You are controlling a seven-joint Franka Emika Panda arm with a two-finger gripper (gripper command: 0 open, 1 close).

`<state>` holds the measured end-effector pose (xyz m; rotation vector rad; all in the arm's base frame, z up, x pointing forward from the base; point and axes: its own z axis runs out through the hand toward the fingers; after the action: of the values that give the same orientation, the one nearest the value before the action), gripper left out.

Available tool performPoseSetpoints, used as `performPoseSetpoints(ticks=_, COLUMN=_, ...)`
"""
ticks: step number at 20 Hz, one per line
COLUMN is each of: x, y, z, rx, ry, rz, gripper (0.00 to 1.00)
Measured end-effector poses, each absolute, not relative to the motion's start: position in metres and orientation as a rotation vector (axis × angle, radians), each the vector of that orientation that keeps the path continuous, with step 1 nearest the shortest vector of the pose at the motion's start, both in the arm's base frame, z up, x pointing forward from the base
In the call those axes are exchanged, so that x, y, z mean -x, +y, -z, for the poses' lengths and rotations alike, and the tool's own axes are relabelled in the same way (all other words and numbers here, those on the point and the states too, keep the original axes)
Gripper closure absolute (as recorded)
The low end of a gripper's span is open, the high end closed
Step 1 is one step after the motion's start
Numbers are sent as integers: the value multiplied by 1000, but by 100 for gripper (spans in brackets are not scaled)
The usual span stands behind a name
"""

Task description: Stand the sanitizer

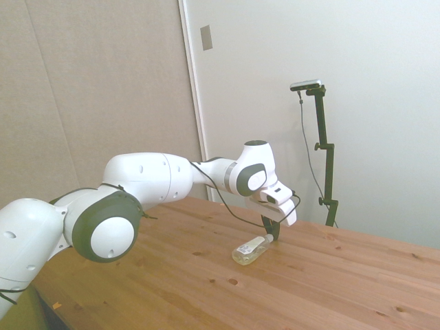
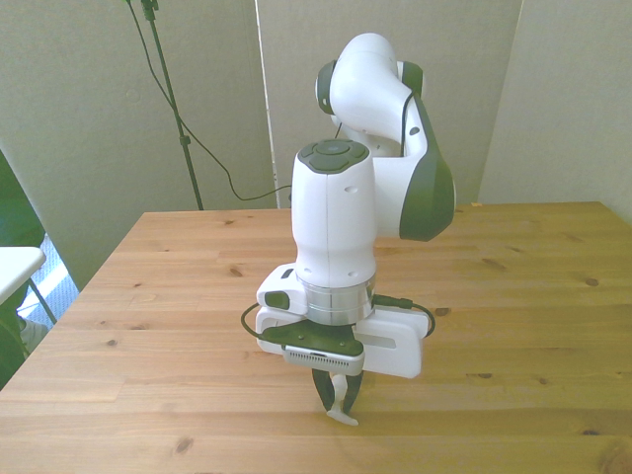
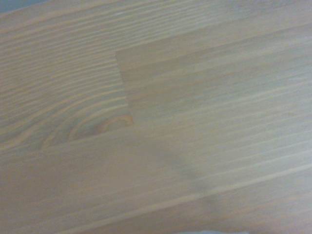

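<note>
Pale yellow liquid is showing inside the sanitizer (image 1: pixel 251 250), which is lying on its side on the wooden table (image 1: pixel 344 275), its white pump head (image 1: pixel 267 238) pointing up toward the gripper (image 1: pixel 269 232). The jaws are standing narrow, apparently pinching that pump head, though the side view is too small to be sure. I am judging the grasp step to be under way; next the bottle is needing to be tilted upright onto its base, slowly, since a neck-only grip is risking a slip
</note>
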<state>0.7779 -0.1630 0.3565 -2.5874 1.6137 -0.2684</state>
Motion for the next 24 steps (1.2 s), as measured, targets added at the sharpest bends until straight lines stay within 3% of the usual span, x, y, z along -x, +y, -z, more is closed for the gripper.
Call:
performPoseSetpoints(ticks=7, x=-777, y=-163, z=-374, rx=2475, ry=1763, rz=291, gripper=100)
performPoseSetpoints(ticks=15, x=-766, y=-129, z=-445, rx=2410, ry=2027, rz=607, gripper=100)
performPoseSetpoints(ticks=24, x=-753, y=-79, z=-473, rx=2239, ry=2283, rz=1002, gripper=100)
